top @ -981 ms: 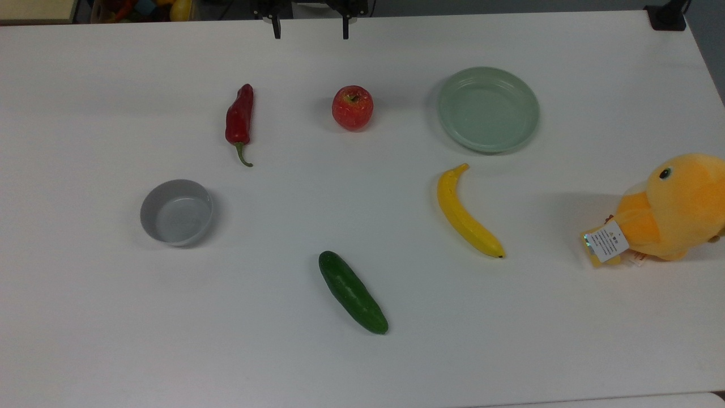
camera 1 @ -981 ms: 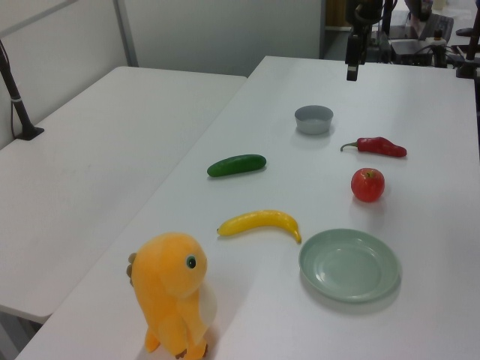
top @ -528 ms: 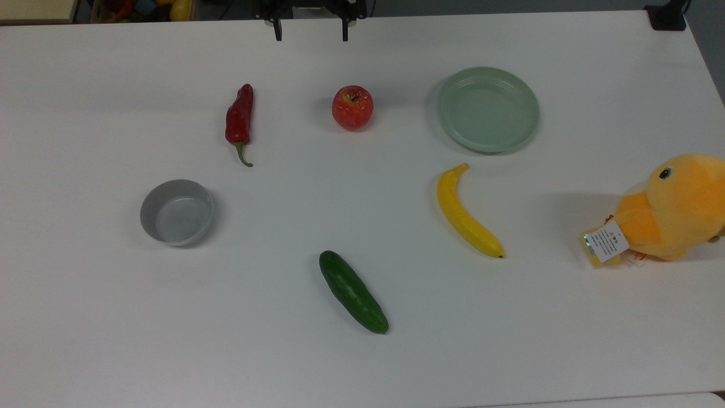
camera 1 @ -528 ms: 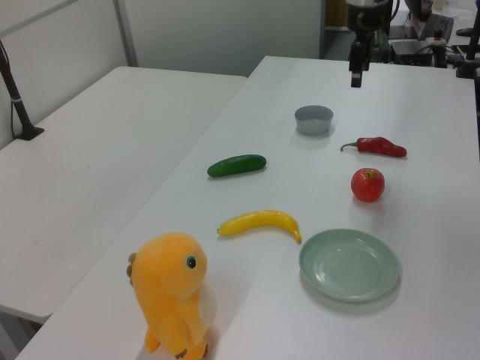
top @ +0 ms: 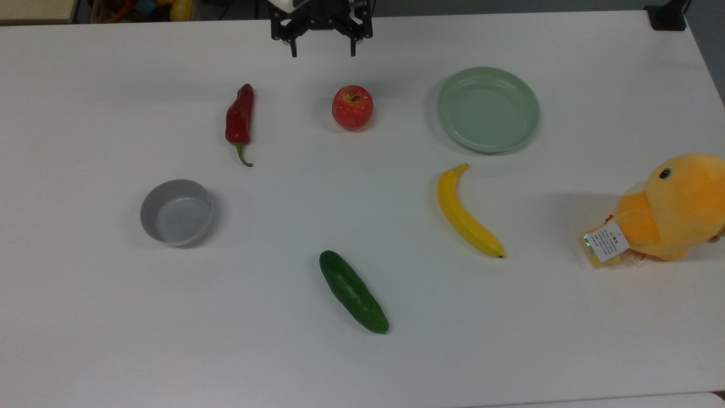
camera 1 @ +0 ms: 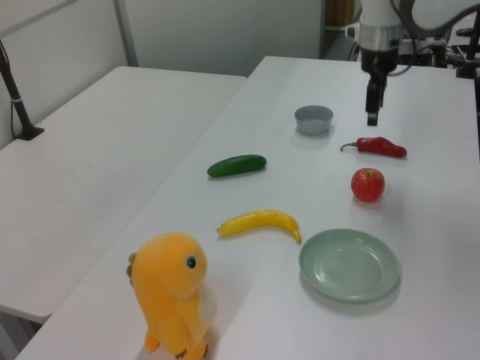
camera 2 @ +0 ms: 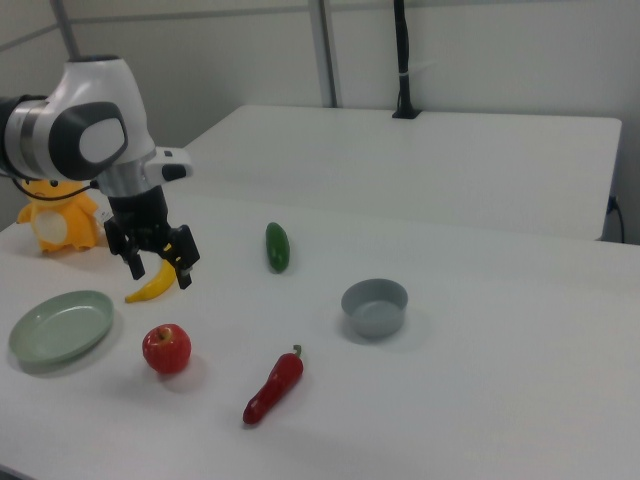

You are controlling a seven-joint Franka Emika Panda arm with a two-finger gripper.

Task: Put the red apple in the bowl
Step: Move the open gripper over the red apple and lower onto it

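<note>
The red apple (top: 352, 107) (camera 1: 367, 184) (camera 2: 166, 348) rests on the white table, between a chili and a green plate. Far off at the top view's left stands the grey bowl (top: 176, 212) (camera 1: 313, 119) (camera 2: 374, 306), upright and with nothing in it. My gripper (top: 323, 52) (camera 1: 371, 118) (camera 2: 160, 275) hangs open above the table, just beyond the apple toward the top view's upper edge and a little to its left. Nothing is between its fingers, and it hovers clear of the apple in the right view.
A dark red chili pepper (top: 239, 119) lies left of the apple in the top view, a pale green plate (top: 487, 109) right of it. A banana (top: 467, 212), a cucumber (top: 353, 292) and an orange plush duck (top: 674, 207) lie nearer the front.
The gripper has come forward from the table's far edge toward the apple and lower, still open. The apple, bowl and other objects have not moved.
</note>
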